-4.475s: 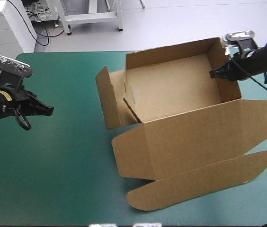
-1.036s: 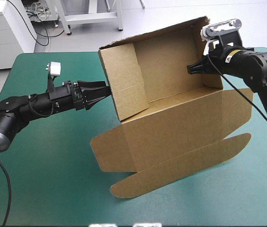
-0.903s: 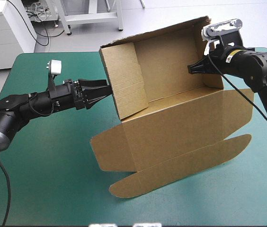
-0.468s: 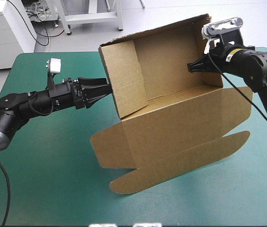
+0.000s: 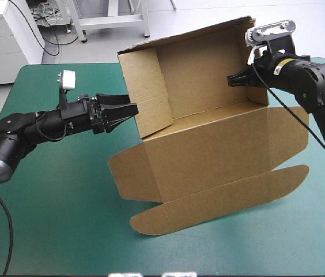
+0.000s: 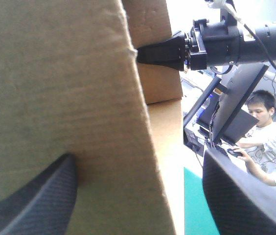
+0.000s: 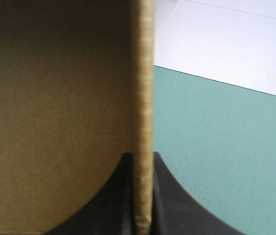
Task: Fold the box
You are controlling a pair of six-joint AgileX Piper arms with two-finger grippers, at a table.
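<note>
"So where was the box when you looked?"

"Tipped up over the right half of the teal-green cover, open side toward me, near flaps low. I had my right gripper pinched onto the right wall's edge."

"And the left gripper?"

"Spread wide at the left wall, the board's edge between its fingers, nothing clamped."

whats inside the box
Only bare brown board shows inside the box, plus one finger of the right gripper pinching its side wall. The gripper covers part of that wall.
</note>
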